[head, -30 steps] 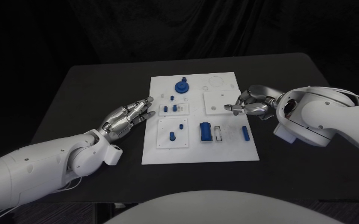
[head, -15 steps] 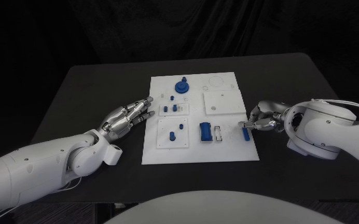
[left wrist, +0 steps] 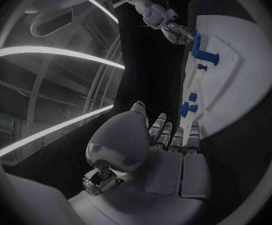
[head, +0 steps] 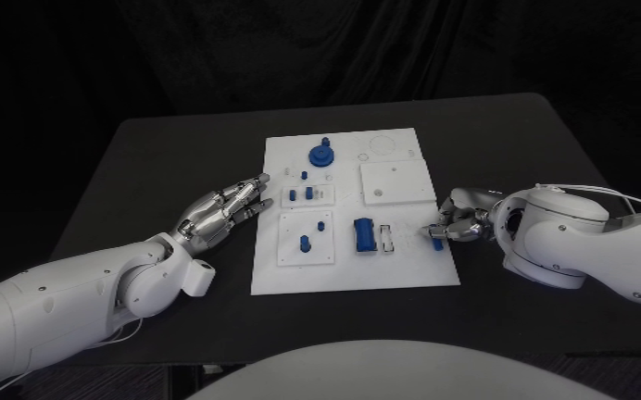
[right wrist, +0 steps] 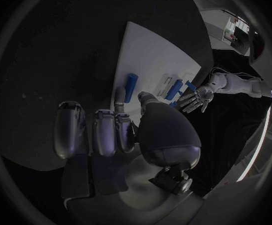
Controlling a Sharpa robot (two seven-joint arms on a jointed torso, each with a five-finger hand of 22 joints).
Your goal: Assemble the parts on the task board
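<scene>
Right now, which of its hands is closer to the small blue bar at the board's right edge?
The right hand: its fingertips reach the blue bar. The left hand rests off the task board's opposite side.

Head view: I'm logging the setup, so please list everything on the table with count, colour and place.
Table: one, black, under everything.
Task board: one, white, middle of the table.
Round knob part: one, blue, far end of the board.
Block part: one, blue, near middle of the board.
Bar part: one, blue, board's right edge, at the right hand's fingertips.
Small parts: several, blue, on the board's left half.
Left hand: one, silver, fingers straight, beside the board's left edge.
Right hand: one, silver, at the board's right edge.
</scene>
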